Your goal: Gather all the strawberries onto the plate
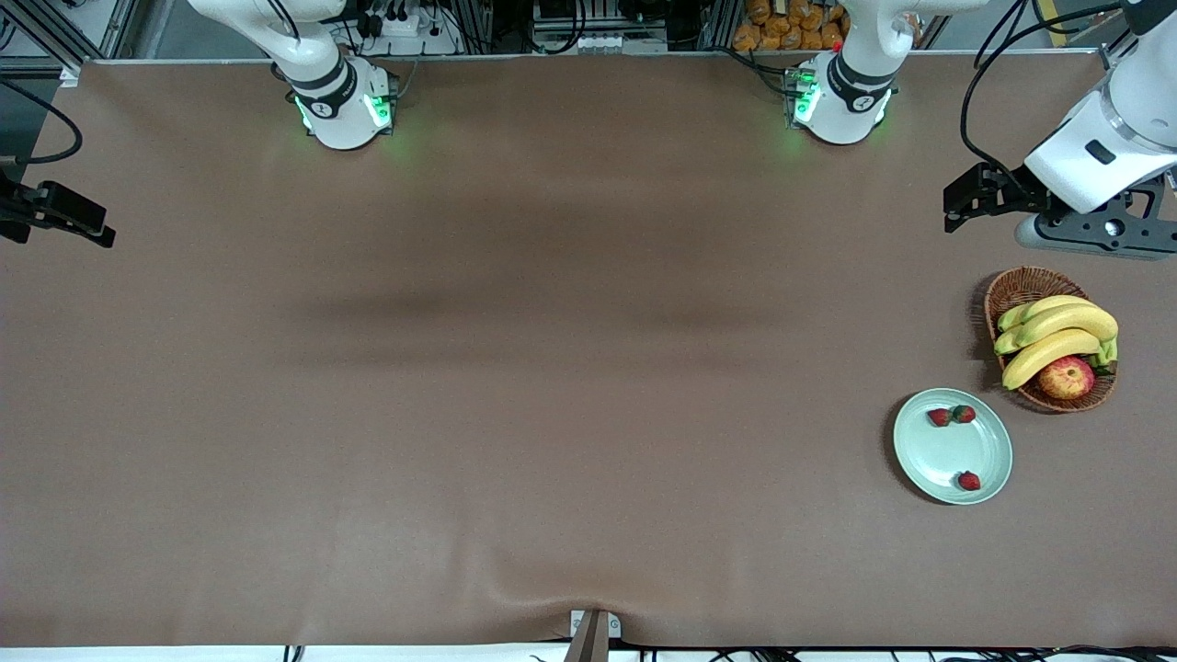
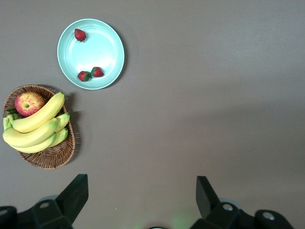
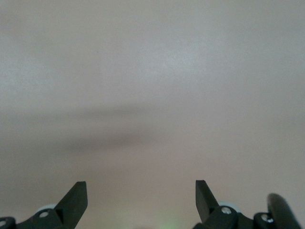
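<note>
The pale mint-green plate (image 1: 949, 450) lies at the left arm's end of the table and also shows in the left wrist view (image 2: 97, 50). Three strawberries lie in it: two side by side (image 1: 939, 416) (image 1: 963, 414) at the rim nearest the basket, and one (image 1: 968, 480) at the rim nearest the front camera. The left wrist view shows all three (image 2: 84, 76) (image 2: 97, 72) (image 2: 80, 34). My left gripper (image 1: 965, 198) (image 2: 140, 183) is open and empty, high over bare table beside the basket. My right gripper (image 1: 64, 216) (image 3: 140, 188) is open and empty, over bare table at the right arm's end.
A brown wicker basket (image 1: 1011, 294) (image 2: 52, 160) stands beside the plate, farther from the front camera. It holds a bunch of bananas (image 1: 1057, 336) (image 2: 38, 126) and a red-yellow apple (image 1: 1067, 377) (image 2: 28, 102). The brown table cover (image 1: 552, 368) stretches between the arms.
</note>
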Robot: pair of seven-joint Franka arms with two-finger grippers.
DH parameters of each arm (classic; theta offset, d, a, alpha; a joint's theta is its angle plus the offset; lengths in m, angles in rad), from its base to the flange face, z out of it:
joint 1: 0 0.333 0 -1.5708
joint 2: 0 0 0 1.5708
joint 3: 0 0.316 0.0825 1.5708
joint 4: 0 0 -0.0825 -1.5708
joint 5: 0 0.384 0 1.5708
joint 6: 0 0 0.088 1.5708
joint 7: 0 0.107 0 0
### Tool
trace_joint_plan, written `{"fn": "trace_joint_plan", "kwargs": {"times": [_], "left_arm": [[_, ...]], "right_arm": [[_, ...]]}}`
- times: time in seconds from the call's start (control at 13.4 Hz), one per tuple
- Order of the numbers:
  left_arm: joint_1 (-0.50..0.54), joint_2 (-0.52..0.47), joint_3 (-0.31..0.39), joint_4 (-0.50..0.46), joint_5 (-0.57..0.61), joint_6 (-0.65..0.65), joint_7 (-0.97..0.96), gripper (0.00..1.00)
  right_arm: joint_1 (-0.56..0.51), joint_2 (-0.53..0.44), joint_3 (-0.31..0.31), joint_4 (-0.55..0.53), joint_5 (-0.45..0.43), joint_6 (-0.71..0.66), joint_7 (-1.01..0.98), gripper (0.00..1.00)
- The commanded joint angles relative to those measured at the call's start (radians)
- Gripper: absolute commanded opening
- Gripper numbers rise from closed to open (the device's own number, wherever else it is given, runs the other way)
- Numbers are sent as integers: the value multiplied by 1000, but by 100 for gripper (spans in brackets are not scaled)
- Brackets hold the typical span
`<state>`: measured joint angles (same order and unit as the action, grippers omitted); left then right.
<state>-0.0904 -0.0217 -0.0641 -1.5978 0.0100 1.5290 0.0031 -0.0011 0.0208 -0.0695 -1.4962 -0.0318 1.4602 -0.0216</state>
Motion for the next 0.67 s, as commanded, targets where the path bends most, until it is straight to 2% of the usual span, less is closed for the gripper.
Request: {"fn": "trace_joint_plan", "kwargs": {"times": [0.0,0.6], "left_arm": [[5,-4,0,19,-5,3,21,100],[3,9,-2,35,-4,2,21,100]], "right_arm": [[-25,11,17,24,10,-15,2,100],[-30,10,16,22,10,-17,-4,100]]}}
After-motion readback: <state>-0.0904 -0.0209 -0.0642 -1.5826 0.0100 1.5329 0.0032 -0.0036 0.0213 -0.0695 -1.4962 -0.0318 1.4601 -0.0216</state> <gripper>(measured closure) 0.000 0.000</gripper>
